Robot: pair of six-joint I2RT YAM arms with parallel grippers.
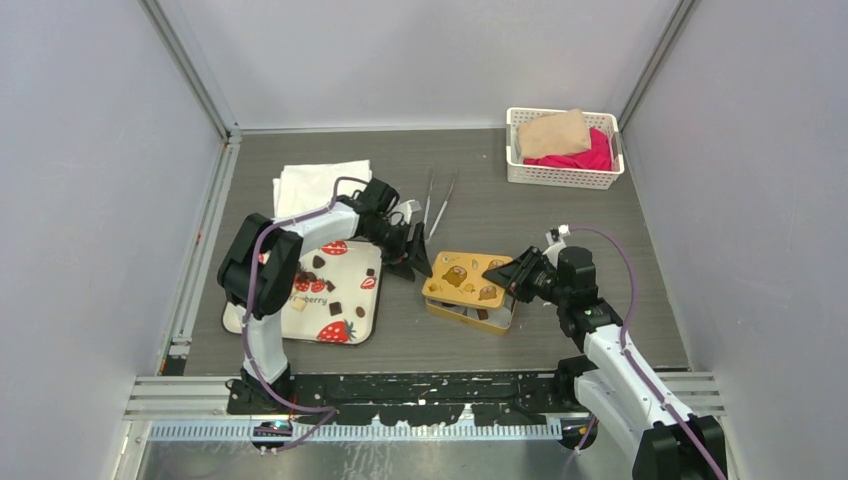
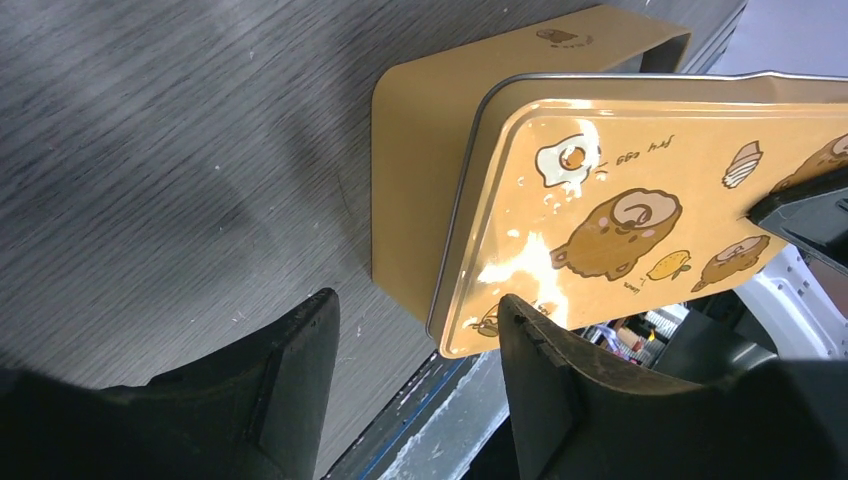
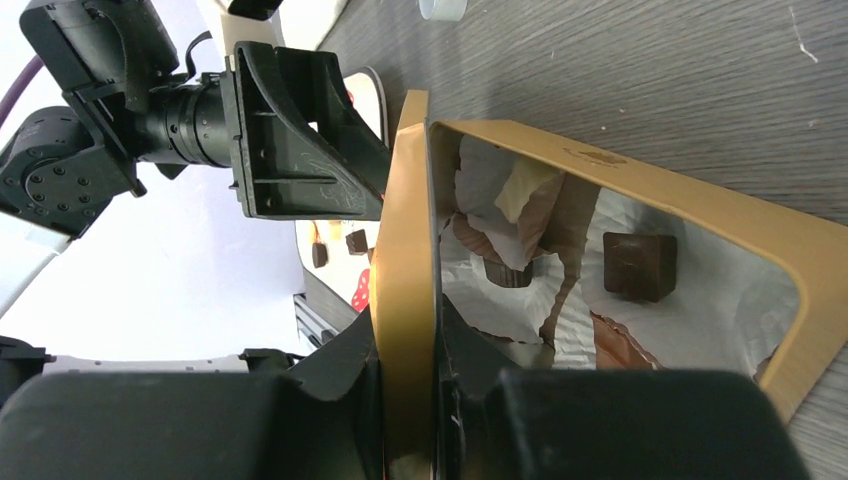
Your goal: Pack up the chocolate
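At frame centre the lid [image 1: 462, 272] is clamped by the right gripper [image 1: 515, 275] and held off the box [image 1: 465, 312], likely for access; the left gripper [image 1: 413, 262] is spread apart beside it, and chocolate [image 3: 640, 265] is seen inside and on the left tray [image 1: 238, 319].

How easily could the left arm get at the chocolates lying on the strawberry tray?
Probably yes. The left gripper hangs open and empty beside the tray's right edge, and the chocolates lie uncovered there. The right gripper, clamped on the lid, is over by the tin, out of the way.
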